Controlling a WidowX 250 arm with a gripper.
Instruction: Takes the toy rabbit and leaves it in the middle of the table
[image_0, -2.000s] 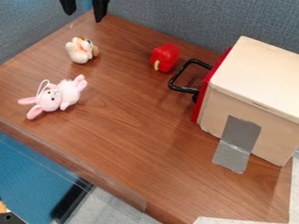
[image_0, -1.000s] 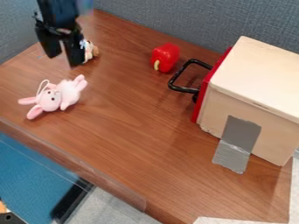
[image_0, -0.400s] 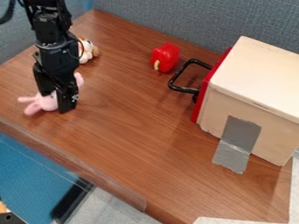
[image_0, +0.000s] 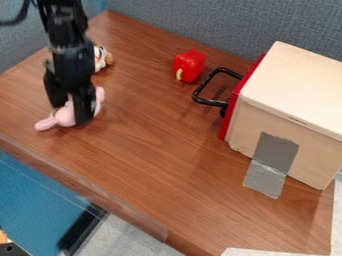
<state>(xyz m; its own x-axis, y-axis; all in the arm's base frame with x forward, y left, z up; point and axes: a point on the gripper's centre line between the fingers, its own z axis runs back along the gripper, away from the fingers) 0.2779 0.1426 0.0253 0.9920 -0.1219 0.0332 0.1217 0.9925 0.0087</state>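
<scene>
Jaws grasp the pink toy rabbit (image_0: 65, 116) near the small plush (image_0: 99, 59), well apart from the taped box (image_0: 297, 90).

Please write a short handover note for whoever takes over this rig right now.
Gripper: closed around the toy rabbit, near the table's left side; whether the rabbit is lifted clear, I can't tell.
Done: rabbit grasped.
Left: bring it to the middle of the table, release, back away.
Nearby: small plush toy behind the gripper, red pepper by the box's black handle.
</scene>
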